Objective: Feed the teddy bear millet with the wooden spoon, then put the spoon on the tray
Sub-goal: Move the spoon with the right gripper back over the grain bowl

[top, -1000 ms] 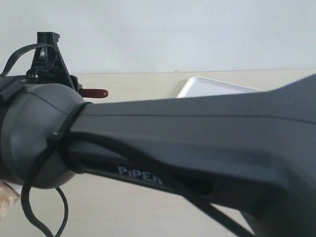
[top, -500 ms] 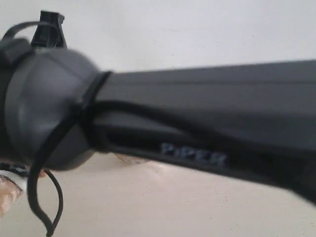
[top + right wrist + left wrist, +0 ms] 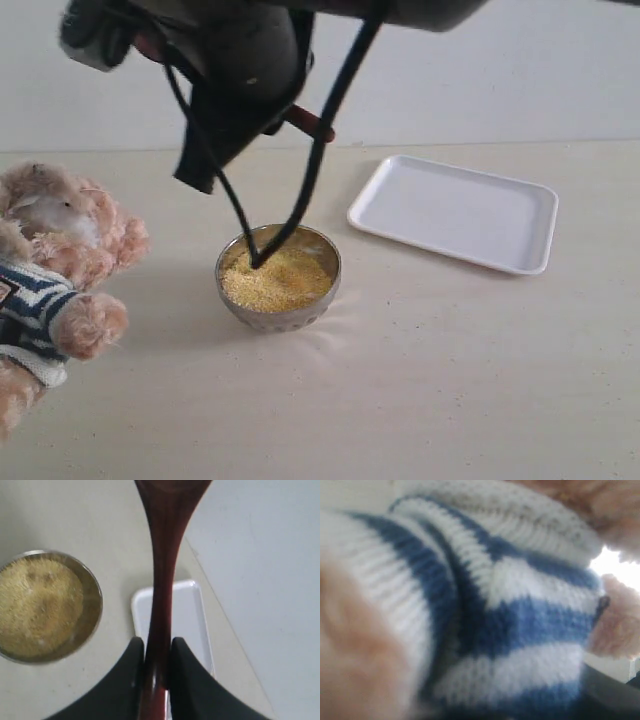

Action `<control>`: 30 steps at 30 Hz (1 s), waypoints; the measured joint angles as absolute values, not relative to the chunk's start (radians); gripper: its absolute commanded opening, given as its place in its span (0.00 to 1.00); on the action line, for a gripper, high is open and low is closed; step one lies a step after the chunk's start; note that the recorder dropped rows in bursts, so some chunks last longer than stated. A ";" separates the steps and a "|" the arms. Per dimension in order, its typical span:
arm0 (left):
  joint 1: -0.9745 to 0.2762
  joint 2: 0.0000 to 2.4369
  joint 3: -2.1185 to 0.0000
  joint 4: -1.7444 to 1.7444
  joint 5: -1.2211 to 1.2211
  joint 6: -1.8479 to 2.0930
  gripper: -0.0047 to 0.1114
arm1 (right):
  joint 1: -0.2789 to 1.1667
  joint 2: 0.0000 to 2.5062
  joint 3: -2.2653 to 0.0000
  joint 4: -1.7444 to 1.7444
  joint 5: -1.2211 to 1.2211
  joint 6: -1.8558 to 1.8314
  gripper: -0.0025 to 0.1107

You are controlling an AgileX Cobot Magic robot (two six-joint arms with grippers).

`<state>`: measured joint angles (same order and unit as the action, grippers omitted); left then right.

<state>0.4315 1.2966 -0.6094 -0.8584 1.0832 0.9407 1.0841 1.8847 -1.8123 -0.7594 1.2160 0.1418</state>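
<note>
Exterior view: one teddy bear (image 3: 55, 270), cut off at the frame edge, sits left of the one bowl (image 3: 232, 300) of millet (image 3: 275, 280). One tray (image 3: 455, 212) lies right of the bowl and apart from it, and the right arm (image 3: 240, 70) above the bowl hides the one wooden spoon (image 3: 312, 122) except for a short red-brown stub. Left wrist view: the bear's striped shirt (image 3: 510, 625) fills the blurred frame, so the left gripper is hidden and its opening cannot be told. Right wrist view: the right gripper (image 3: 156, 655) is clamped on the spoon's handle, clear of the bowl; the spoon's tip is cut off.
</note>
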 measured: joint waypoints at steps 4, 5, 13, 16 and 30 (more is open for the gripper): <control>0.432 1.297 -0.609 -0.858 1.083 0.941 0.10 | 1.014 1.889 -1.621 -0.740 1.222 0.070 0.05; 0.432 1.297 -0.609 -0.858 1.083 0.941 0.10 | 1.009 1.894 -1.599 -0.748 1.222 0.063 0.05; 0.432 1.297 -0.609 -0.858 1.083 0.941 0.10 | 1.004 2.056 -1.550 -0.866 1.223 -0.008 0.05; 0.432 1.297 -0.609 -0.858 1.083 0.941 0.10 | 1.004 2.105 -1.548 -0.880 1.220 -0.023 0.05; 0.432 1.297 -0.609 -0.858 1.083 0.941 0.10 | 1.004 2.144 -1.548 -0.978 1.219 -0.051 0.05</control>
<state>0.4315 1.2966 -0.6094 -0.8584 1.0832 0.9407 1.0036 2.1437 -1.5475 -0.9776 1.2187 -0.0508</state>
